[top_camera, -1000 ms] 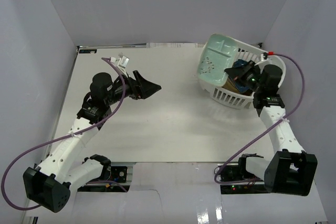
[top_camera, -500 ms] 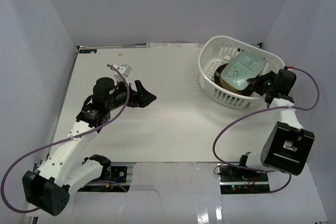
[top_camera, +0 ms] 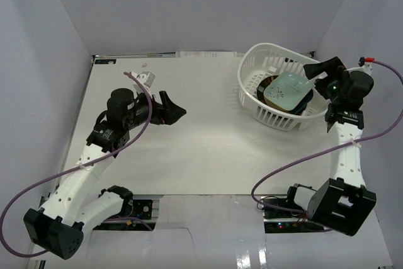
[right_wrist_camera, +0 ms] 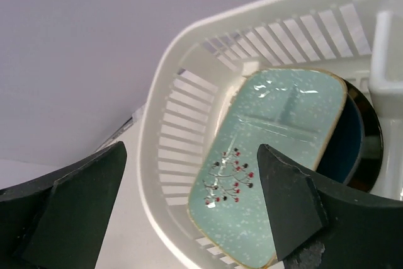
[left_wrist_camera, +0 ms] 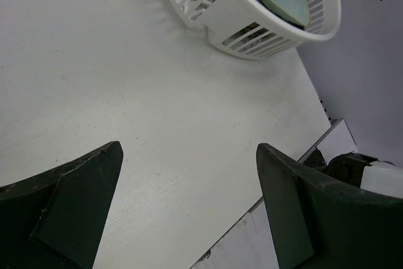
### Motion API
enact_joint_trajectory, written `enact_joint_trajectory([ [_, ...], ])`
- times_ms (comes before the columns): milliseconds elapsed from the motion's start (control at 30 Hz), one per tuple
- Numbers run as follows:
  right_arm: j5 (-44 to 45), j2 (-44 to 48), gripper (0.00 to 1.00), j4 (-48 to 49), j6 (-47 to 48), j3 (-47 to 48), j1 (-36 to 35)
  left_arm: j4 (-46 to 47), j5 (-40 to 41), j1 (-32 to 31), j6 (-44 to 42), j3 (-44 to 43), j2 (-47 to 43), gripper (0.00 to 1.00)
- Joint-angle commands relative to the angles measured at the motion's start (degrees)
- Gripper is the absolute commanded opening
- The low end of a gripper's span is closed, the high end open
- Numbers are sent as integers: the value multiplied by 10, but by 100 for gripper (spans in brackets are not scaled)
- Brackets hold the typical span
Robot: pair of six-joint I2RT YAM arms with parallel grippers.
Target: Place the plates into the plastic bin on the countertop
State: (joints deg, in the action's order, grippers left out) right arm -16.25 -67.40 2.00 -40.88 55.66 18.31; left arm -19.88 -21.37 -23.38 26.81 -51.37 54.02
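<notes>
The white slotted plastic bin (top_camera: 255, 102) stands at the back right of the countertop (top_camera: 189, 149). An oblong mint plate (top_camera: 288, 91) with a small red-berry sprig lies on top of the plates stacked inside it. A dark blue plate (right_wrist_camera: 350, 146) and a brown rim (top_camera: 267, 87) show under it. My right gripper (top_camera: 316, 79) hangs open just above the bin's right rim, holding nothing; in its wrist view the mint plate (right_wrist_camera: 271, 162) lies below the open gripper (right_wrist_camera: 190, 148). My left gripper (top_camera: 175, 106) hovers open and empty over the left-middle countertop (left_wrist_camera: 126, 61), the bin (left_wrist_camera: 252, 23) far ahead.
White walls enclose the countertop on three sides. The table's near edge (left_wrist_camera: 252, 209) and a mounting rail run below my left gripper. A purple cable (top_camera: 302, 159) loops from the right arm down to its base.
My right gripper has opened and let go of the mint plate, which now lies flat on the stack in the bin. That arm drew back right. The left arm barely moved.
</notes>
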Motion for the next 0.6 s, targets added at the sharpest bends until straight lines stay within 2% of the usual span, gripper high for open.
enact_joint_trajectory([
  [0,-11,58,90,-7,15,36,-24,4,5,1,-6,-60,-15,98],
  [100,-35,95,90,-8,21,30,-51,1,9,1,-1,-88,-23,98],
  [200,-83,149,90,-4,18,21,-112,-2,4,1,11,-118,-32,98],
  [333,-212,208,90,65,-15,-17,-180,-6,1,1,26,-154,-55,98],
  [400,-238,254,90,81,-18,-41,-209,-5,11,2,31,-159,-73,98],
  [500,-252,342,90,59,-6,-117,-213,-6,33,1,34,-141,-116,98],
  [567,-239,392,90,0,26,-177,-213,-13,37,1,36,-124,-148,98],
])
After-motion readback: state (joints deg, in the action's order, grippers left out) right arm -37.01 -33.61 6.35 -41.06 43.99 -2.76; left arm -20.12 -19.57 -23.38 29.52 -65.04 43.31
